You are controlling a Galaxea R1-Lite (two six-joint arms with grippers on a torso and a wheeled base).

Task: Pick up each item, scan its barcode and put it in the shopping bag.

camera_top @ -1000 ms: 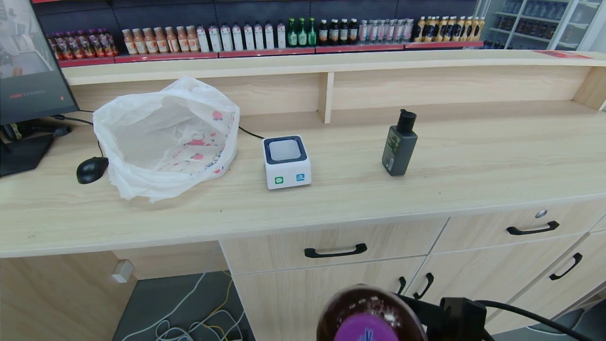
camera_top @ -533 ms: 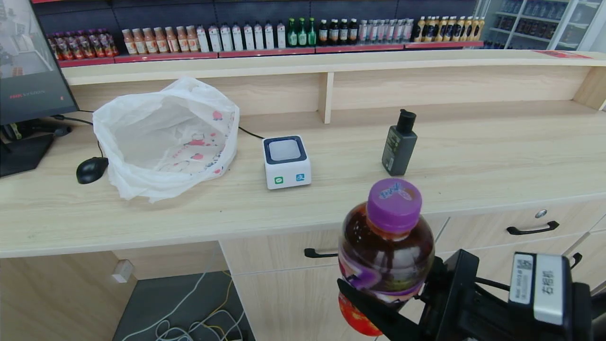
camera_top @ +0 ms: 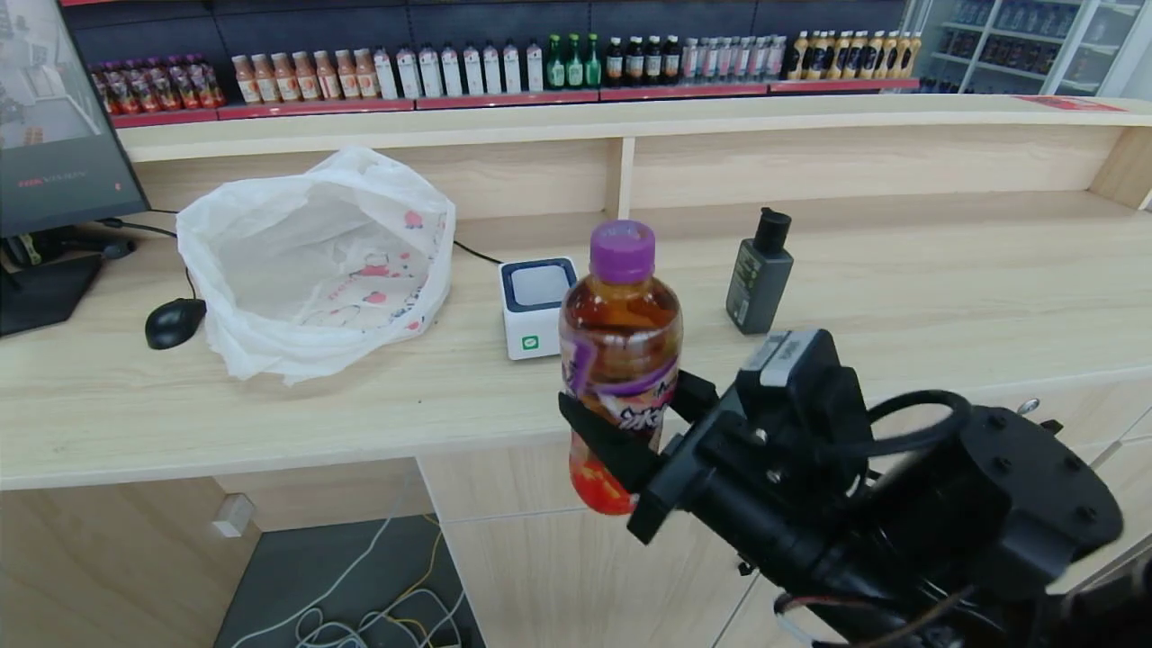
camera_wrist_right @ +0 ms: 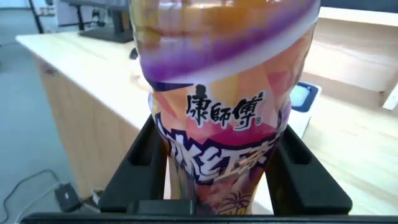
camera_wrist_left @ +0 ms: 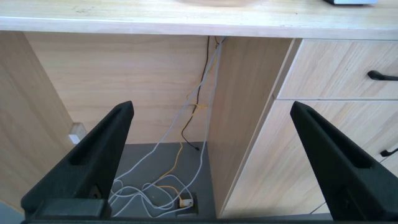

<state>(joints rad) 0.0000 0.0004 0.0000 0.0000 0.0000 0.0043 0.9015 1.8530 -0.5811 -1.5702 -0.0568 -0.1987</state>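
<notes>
left claw [camera_wrist_left: 211, 112] hung apart, empty, in front of the counter [camera_wrist_left: 124, 15] | bag [camera_top: 315, 261] lay open | scanner [camera_top: 540, 306] beside it | right claw [camera_top: 652, 418] was clamped low on the bottle [camera_top: 621, 315], upright before the scanner | risk: tilting could slip the slick label; barcode side unclear, perhaps turned away, so a missed read | dark bottle [camera_top: 759, 274] waited on the counter

Purple-capped amber bottle [camera_top: 621, 342], white red-printed shopping bag [camera_top: 409, 270], dark grey bottle [camera_top: 759, 283]

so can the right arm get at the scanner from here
Probably yes: the right gripper holds the drink just before the scanner, with nothing standing between them.
</notes>
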